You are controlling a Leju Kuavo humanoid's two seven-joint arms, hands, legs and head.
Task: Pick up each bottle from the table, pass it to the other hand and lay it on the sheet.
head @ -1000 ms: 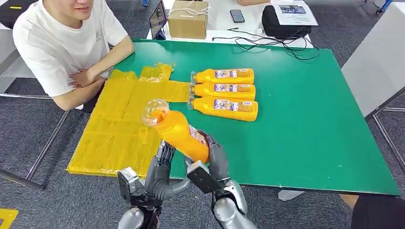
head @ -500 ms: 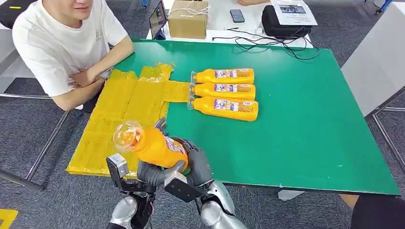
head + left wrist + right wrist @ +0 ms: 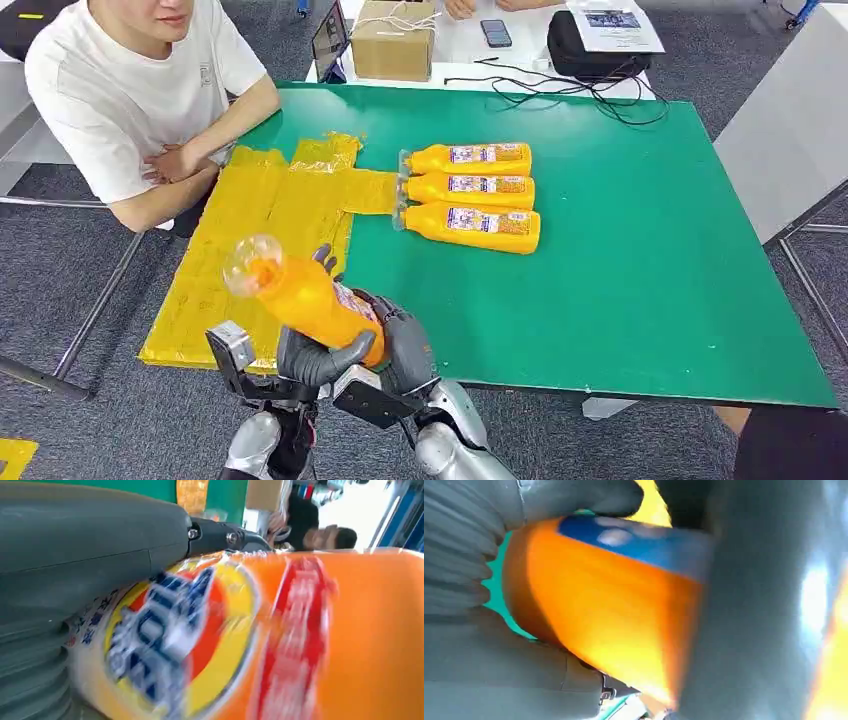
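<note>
The head camera looks down and forward over the green counter (image 3: 620,250). Both wrist cameras sit pressed close against the held orange bottle (image 3: 305,300), which all three views share.

Three bottles (image 3: 468,200) right of sheet (image 3: 262,250)

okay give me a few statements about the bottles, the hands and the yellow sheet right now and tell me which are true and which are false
1. Three bottles lie side by side on the green table. True.
2. The held bottle stands upright on the yellow sheet. False: it is tilted in the air, cap end toward the sheet.
3. Both the left hand and the right hand are on the held bottle. True.
4. A bottle already lies in the middle of the sheet. False: the three lying bottles are on the green table at the sheet's edge.
5. A person sits beside the sheet. True.
</note>
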